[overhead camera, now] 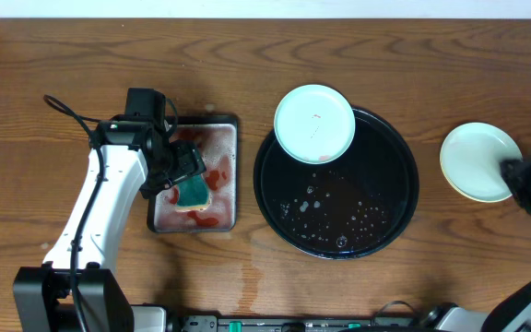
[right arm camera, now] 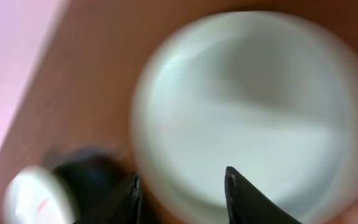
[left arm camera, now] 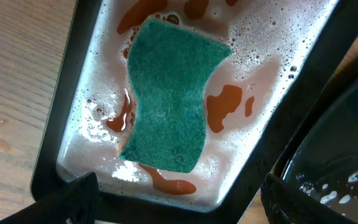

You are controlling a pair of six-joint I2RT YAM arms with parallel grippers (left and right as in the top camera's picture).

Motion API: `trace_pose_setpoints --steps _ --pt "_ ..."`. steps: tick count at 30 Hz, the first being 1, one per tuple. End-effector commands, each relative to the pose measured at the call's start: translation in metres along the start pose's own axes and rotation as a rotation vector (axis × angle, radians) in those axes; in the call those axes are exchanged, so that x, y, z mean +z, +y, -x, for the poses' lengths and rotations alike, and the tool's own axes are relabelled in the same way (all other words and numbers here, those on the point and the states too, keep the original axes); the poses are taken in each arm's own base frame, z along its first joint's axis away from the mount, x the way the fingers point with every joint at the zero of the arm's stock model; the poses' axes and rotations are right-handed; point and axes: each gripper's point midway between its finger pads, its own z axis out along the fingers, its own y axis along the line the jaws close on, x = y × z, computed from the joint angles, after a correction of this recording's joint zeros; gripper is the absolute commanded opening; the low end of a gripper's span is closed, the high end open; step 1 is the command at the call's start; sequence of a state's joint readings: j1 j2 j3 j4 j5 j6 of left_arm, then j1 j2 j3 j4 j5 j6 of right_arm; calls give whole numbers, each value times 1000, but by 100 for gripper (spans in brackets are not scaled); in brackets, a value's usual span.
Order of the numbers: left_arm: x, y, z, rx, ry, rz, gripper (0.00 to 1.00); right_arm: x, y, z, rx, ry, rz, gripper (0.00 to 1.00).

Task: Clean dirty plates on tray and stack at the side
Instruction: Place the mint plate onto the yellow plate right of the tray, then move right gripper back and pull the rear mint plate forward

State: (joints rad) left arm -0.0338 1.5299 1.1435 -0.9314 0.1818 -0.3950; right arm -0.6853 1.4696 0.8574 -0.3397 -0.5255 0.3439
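Observation:
A pale blue plate (overhead camera: 314,123) with small red smears lies on the far left rim of the black tray (overhead camera: 395,198); it also shows blurred in the right wrist view (right arm camera: 33,196). A pale plate (overhead camera: 473,157) lies on the bare wood at the right, and I cannot tell if another is under it. My right gripper (overhead camera: 521,177) is open at that plate's near right edge, its fingers (right arm camera: 182,193) well above the blurred rim of the plate (right arm camera: 253,99). My left gripper (overhead camera: 184,171) is open and empty (left arm camera: 179,205) just above a green sponge (left arm camera: 169,106).
The sponge (overhead camera: 194,192) lies in a rectangular black-rimmed dish (overhead camera: 233,124) of red-stained suds, left of the tray. The tray floor (overhead camera: 339,217) holds water drops and suds. The dish's rim (left arm camera: 61,124) and the tray's edge (left arm camera: 328,162) show in the left wrist view.

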Motion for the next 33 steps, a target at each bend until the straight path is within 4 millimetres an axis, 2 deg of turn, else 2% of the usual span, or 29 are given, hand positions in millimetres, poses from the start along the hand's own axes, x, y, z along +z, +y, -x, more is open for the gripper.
trace_pose_setpoints --steps 1,4,7,9,12,14,16,19,26,28,30,31,33 --pt "-3 0 2 -1 -9 -6 84 -20 93 -23 -245 17 207 43" --pt "-3 -1 2 0 -9 -6 84 -26 146 -66 -470 78 312 44" --pt "-3 0 2 -1 -9 -6 84 -22 177 -117 -679 172 383 49" --pt "-3 0 2 -1 -9 -6 84 -10 179 -145 -809 224 338 53" --pt "-3 -1 2 0 -9 -6 84 16 167 -166 -891 259 192 54" --pt "-3 -1 2 0 -9 -6 84 32 165 -175 -910 277 165 54" --pt "-3 0 2 -1 -9 -6 84 58 165 -179 -875 284 162 53" --pt "-3 -1 2 -1 -10 -6 84 90 162 -183 -823 284 168 47" --pt "-3 -1 2 0 -9 -6 84 127 173 -209 -701 345 300 39" --pt "-3 -1 2 0 -10 -6 84 135 172 -218 -698 357 304 31" --pt "-3 -1 2 0 -9 -6 84 137 172 -218 -706 345 294 10" --pt "-3 -1 2 0 -10 -6 84 137 172 -216 -708 336 287 4" --pt "-3 -1 2 0 -9 -6 84 136 174 -211 -710 316 277 1"
